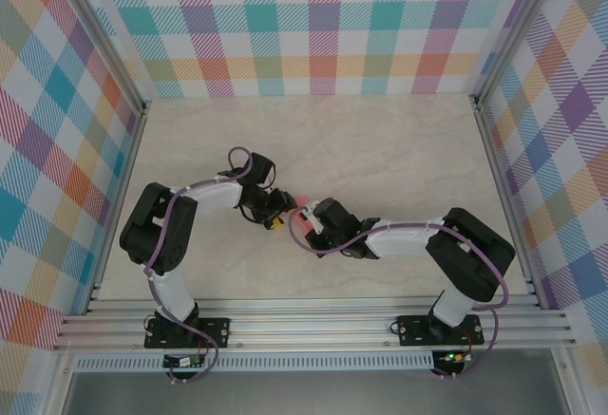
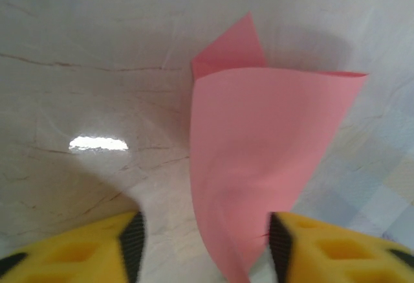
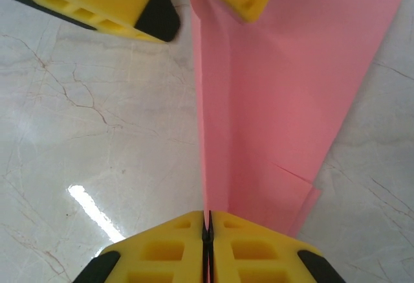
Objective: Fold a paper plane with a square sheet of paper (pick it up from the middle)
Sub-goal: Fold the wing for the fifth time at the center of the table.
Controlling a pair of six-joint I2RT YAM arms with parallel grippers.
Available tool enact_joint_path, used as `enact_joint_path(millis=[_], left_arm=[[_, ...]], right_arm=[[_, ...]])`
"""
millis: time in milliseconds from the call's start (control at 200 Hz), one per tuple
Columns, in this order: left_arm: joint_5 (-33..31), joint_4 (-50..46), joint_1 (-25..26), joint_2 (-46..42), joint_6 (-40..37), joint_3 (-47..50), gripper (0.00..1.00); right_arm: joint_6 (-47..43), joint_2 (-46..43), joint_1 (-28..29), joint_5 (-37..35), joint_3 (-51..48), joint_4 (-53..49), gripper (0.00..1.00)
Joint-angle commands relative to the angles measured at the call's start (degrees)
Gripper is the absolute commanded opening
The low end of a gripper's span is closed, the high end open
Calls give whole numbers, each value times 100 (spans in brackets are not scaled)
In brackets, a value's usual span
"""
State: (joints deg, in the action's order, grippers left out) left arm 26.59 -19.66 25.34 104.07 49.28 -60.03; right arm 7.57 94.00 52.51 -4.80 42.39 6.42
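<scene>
My right tool [image 3: 207, 231] is clamped tight on the crease of the pink folded sheet of paper [image 3: 278, 101], holding it over the middle of the desk [image 3: 97, 134]. My left tool [image 2: 204, 244] stands wide, fingers straddling the sheet.

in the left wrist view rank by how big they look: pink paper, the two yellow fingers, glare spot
1. pink paper
2. yellow fingers, the two alike and nearest the camera, so not ranked apart
3. glare spot
</scene>
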Motion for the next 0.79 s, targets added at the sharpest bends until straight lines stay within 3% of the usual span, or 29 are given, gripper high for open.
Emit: enact_joint_path(millis=[0,140,250,375,530,790], left_arm=[[246,-478,-47,158,-334,-297,41],[261,-961,-50,314,-692,-597,14],[259,-1261,-47,392,-925,-756,11],[371,-1597,-55,538,-1257,-957,0],[614,-2062,-67,723,-1651,-1181,0],[857,-2112,-67,808,-1610,-1208,0]], right_arm=[[-202,-52,35,253,-38,49,11],[-222,-4,31,451,-45,-12,11],[-188,63,22,469,-47,-60,11],[-177,75,-3,506,-72,-69,11],[-271,79,-26,623,-94,-146,13],[-71,265,-25,786,133,-84,17]])
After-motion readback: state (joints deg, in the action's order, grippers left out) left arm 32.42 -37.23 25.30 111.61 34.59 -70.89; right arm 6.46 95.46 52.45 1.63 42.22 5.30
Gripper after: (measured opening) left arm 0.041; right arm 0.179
